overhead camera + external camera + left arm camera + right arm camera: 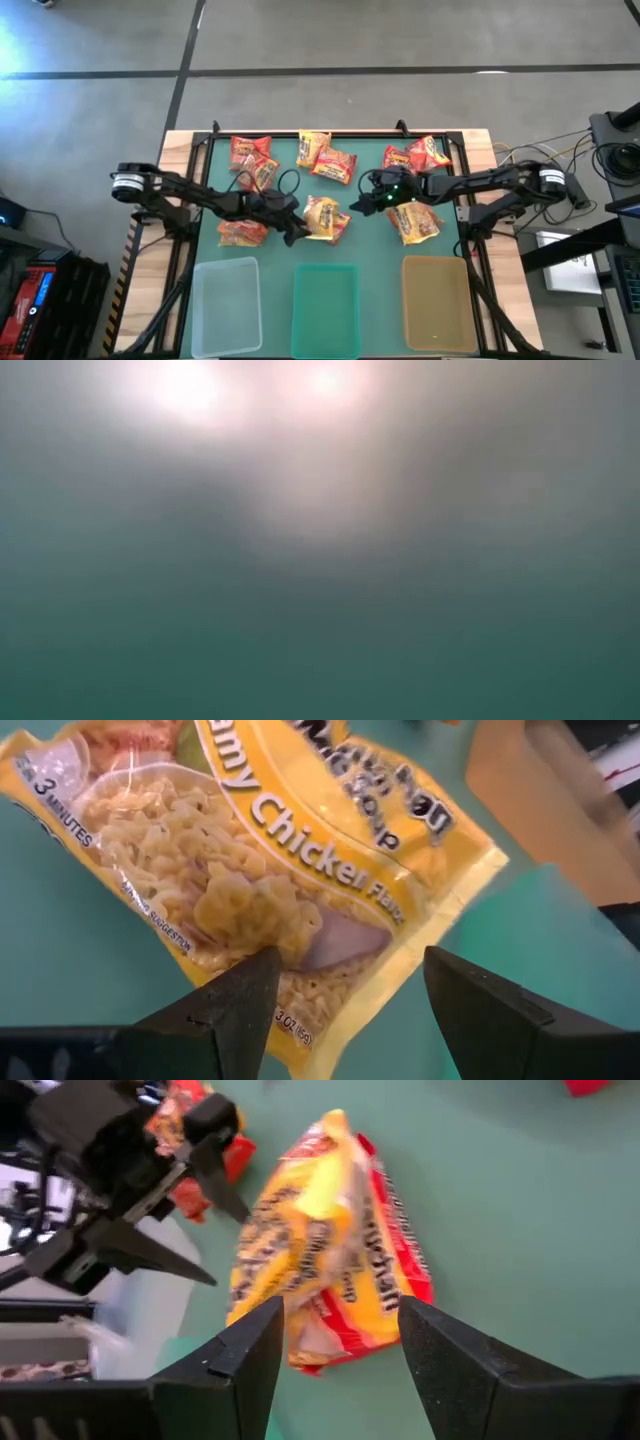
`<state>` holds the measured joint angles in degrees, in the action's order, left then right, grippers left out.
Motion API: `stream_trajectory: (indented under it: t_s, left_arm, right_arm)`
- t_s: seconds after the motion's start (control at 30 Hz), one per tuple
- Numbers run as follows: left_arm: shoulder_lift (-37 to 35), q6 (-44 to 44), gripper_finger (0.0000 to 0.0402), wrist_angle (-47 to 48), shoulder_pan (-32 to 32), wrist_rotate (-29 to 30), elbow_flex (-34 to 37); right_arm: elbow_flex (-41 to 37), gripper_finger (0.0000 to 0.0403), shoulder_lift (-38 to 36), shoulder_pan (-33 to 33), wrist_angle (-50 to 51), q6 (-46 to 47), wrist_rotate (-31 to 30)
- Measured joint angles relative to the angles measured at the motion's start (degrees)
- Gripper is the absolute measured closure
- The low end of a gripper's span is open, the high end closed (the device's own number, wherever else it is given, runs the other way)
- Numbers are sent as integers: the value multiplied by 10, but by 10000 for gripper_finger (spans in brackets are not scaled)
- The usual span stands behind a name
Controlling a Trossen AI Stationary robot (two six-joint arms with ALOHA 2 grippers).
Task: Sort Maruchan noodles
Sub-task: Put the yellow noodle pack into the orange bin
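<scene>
Packets [327, 217] mid-mat | left end effector [296, 232] apart, beside them | right end effector [362, 203] apart | 3 bins [325, 305] near edge

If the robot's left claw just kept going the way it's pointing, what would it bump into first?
Most likely the yellow creamy chicken packet. The left gripper is open, and the packet's near corner lies right ahead between its fingers, on the green mat. How far above the packet it sits is hard to judge.
</scene>
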<state>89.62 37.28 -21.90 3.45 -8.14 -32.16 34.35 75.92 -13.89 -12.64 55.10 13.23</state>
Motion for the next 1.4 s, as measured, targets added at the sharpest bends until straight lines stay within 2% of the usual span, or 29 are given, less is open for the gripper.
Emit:
stream_trajectory:
  t_s: [0.17,0.47,0.67,0.83,0.93,1.07,1.2,1.4]
  left_arm:
    - [21,-20,169,-39,0,0,0]
    - [69,-36,169,-67,-1,-1,2]
    - [89,-36,169,-92,-1,0,3]
    - [86,-37,169,-96,-1,0,4]
    - [85,-39,169,-103,-1,1,3]
    - [85,-42,169,-108,-1,1,3]
    - [85,-49,169,-115,-1,4,3]
    - [85,-59,169,-121,-1,22,3]
  right_arm:
    - [10,213,36,0,-28,8,-12]
    - [98,213,125,1,-23,-37,6]
    - [140,213,156,0,37,-72,13]
    - [164,213,157,0,43,-91,22]
    - [185,213,145,0,82,-113,20]
    - [224,213,141,2,145,-145,-7]
    - [255,213,147,8,195,-167,-58]
    - [300,213,173,9,216,-171,-55]
